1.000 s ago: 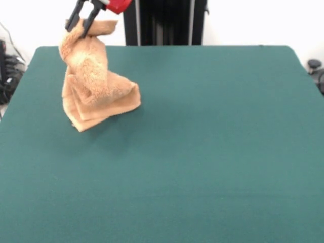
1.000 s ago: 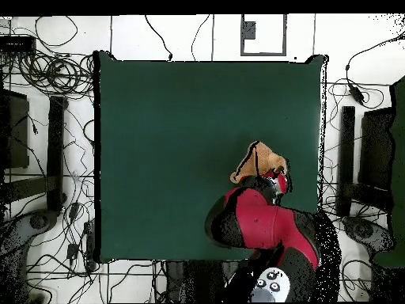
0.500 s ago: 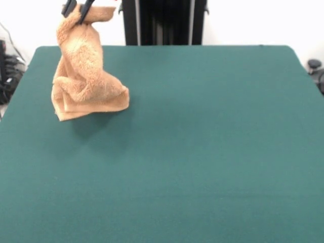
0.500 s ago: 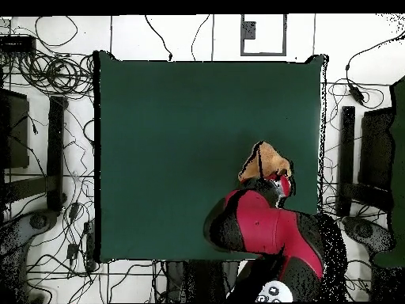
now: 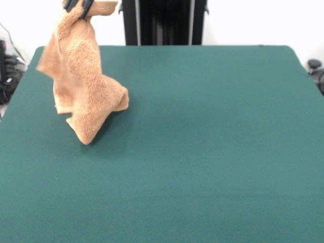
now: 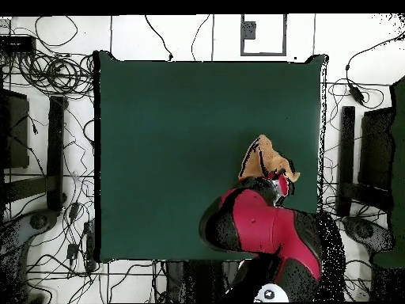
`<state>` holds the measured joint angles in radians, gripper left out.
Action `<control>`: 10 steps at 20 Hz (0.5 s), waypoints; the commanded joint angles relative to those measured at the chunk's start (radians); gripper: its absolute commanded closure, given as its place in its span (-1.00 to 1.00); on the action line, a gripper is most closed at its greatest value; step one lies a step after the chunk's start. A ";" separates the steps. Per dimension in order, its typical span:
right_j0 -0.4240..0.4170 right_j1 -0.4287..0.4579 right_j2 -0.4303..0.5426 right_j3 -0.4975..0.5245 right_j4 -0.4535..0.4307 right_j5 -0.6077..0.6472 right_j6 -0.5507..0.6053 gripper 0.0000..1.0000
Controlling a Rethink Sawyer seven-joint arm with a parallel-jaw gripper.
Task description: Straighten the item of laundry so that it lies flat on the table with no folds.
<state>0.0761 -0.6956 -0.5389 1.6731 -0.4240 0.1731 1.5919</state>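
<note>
1. At the far left of the table [image 5: 212, 152], the towel [image 5: 81, 86] hangs from the gripper [image 5: 78, 4], whose dark fingertips show only at the top edge of the front view, pinched together on the cloth's topmost bunch.
2. Around the table in the overhead view lie tangled black cables on a pale floor, with dark stands at both sides; none of it touches the cloth.
3. From above, the red and black arm [image 6: 265, 226] covers the gripper and part of the towel [image 6: 265, 158], so only a tan wedge shows beyond it.
4. Tan-orange terry, thick and fuzzy, the towel drapes in long vertical folds, narrowing to a blunt point at its lowest tip; whether that tip touches the table I cannot tell.
5. Dark green felt-like cloth covers the table, smooth and bare elsewhere, with rounded far corners against a white wall.
</note>
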 commanded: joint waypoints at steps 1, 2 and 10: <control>0.034 0.003 0.119 -0.016 -0.028 0.104 0.032 1.00; 0.041 0.000 0.113 -0.014 -0.028 0.103 0.036 1.00; 0.064 -0.016 0.092 -0.019 -0.031 0.135 0.025 1.00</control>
<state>0.1046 -0.6989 -0.5389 1.6634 -0.4257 0.1762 1.5919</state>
